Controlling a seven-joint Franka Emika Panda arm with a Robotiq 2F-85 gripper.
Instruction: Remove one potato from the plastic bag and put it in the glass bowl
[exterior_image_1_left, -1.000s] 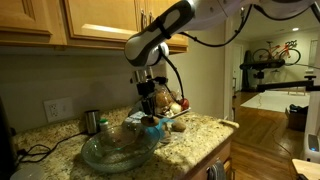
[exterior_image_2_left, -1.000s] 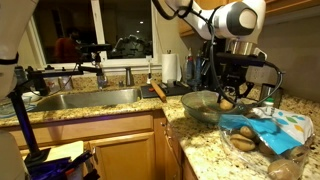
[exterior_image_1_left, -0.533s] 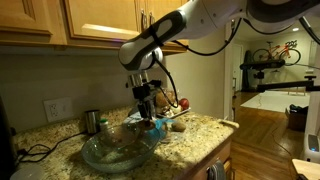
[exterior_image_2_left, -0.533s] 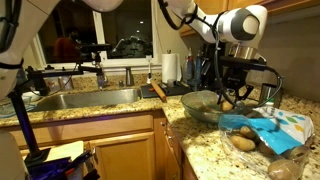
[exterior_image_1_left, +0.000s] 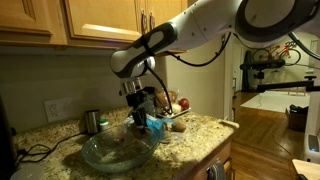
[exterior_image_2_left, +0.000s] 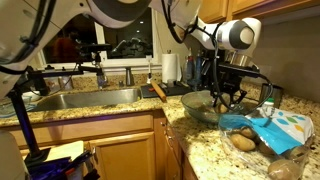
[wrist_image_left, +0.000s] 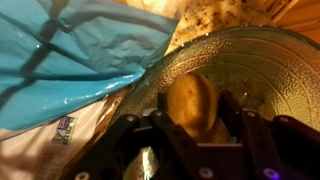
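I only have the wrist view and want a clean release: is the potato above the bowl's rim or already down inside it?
Observer: Above it. In an exterior view the gripper, shut on the potato, hangs over the glass bowl, above its rim.
Operator: More potatoes in the bag?
Observer: Yes, two other potatoes show at the mouth of the plastic bag.
Operator: Anything standing near the bowl?
Observer: A metal cup stands beyond it by the wall, apart from it.

Open glass bowl (wrist_image_left: 272, 68), one side crowded
The hollow is partly blocked from above by the gripper and its potato; the rim is hemmed in by the blue plastic bag (wrist_image_left: 70, 50).
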